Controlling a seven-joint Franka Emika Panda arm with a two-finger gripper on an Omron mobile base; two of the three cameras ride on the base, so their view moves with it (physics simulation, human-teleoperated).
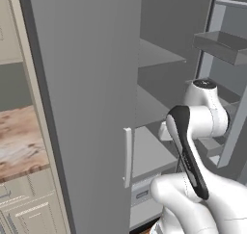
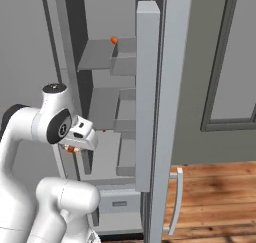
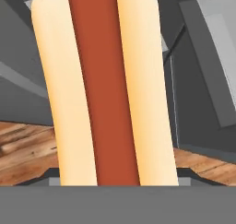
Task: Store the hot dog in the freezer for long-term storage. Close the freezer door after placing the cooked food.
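Close up in the hand view, hot dog [image 3: 103, 87] standing lengthwise, tan bun either side of the reddish sausage, gripped in the claw [image 2: 73, 148]. From the right base view, poised before the open freezer [image 2: 102, 107], at the middle shelves. Freezer door [image 2: 147, 94] swung wide, small round orange item [image 2: 114, 39] on an upper shelf.

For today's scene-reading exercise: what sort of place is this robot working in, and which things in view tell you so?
Most likely a home kitchen. An open grey fridge-freezer with bare shelves stands ahead, cream panelled cupboards sit beside it over a wooden floor, and the gripper carries a hot dog.
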